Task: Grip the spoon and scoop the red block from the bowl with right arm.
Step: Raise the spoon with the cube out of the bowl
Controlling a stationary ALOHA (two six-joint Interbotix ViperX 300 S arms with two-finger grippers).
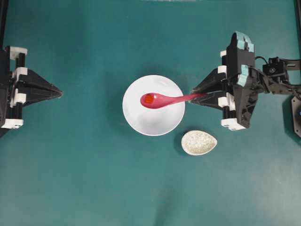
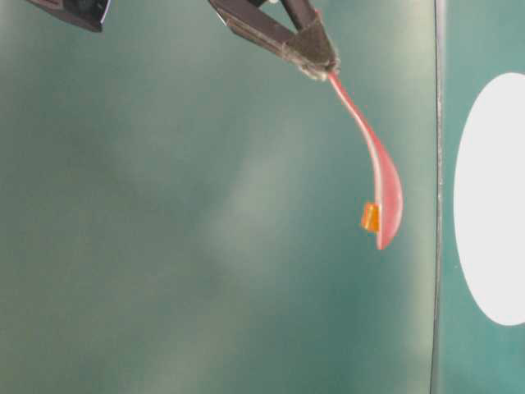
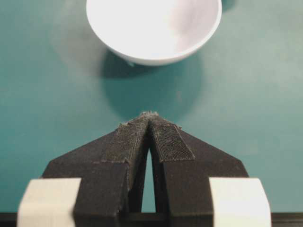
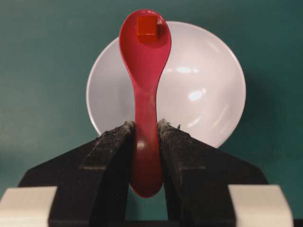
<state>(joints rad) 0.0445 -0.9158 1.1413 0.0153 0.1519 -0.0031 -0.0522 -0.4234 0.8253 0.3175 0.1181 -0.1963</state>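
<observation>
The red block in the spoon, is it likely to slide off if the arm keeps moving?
Probably, if tilted: the red block sits loose near the tip of the glossy spoon. The right tool pinches only the handle end, so wobble seems likely.

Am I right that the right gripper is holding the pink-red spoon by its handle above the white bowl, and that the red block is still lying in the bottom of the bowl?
Not quite. The right gripper does hold the spoon by its handle above the bowl, but the red block sits in the spoon's scoop, not in the bowl. The right wrist view shows this, and the overhead view agrees.
</observation>
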